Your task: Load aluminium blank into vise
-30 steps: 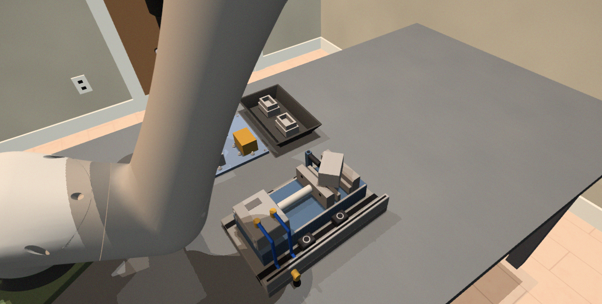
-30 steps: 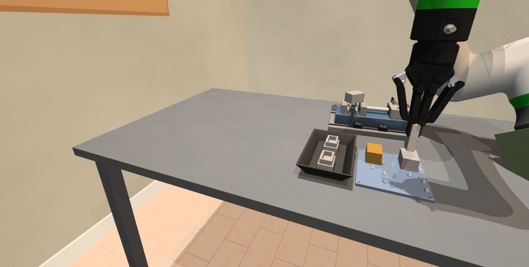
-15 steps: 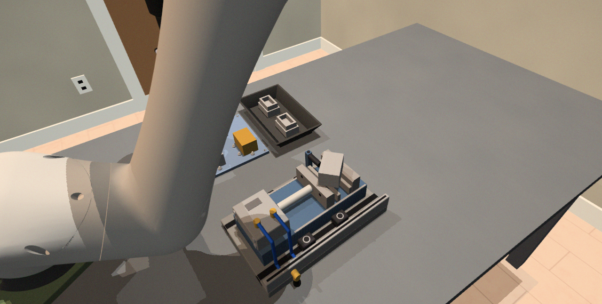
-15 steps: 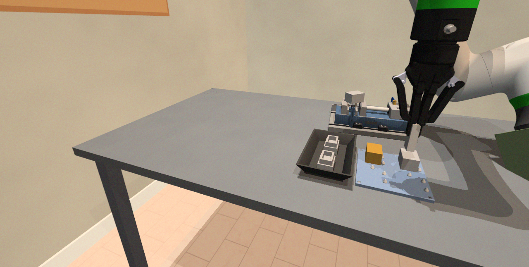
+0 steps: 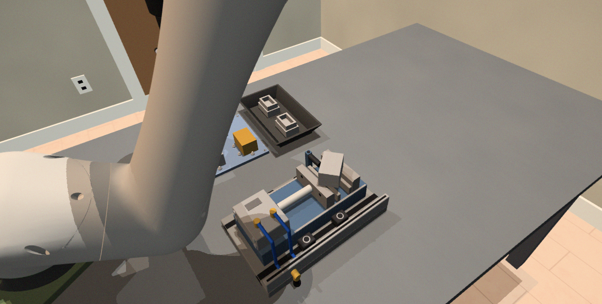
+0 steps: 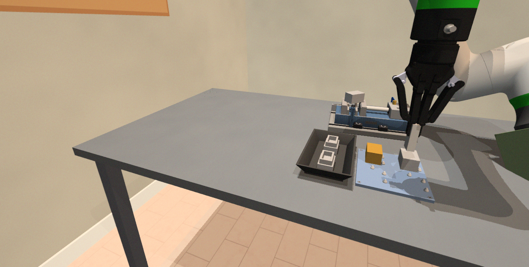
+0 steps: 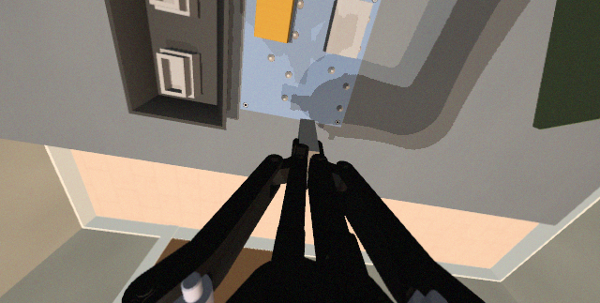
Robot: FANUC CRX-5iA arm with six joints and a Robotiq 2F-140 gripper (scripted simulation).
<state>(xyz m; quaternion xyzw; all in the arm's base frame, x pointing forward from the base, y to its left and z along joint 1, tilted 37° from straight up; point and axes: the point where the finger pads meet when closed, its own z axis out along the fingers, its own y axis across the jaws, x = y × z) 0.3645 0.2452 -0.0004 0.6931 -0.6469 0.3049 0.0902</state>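
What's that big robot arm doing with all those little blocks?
The arm's black gripper is squeezed shut, holding nothing, and hangs just above a grey aluminium blank on the blue infeed plate. A brass blank sits there too. Two finished parts lie pocket up in the dark outfeed tray. Another grey blank sits crooked on top of the vise, not down in its gap yet.
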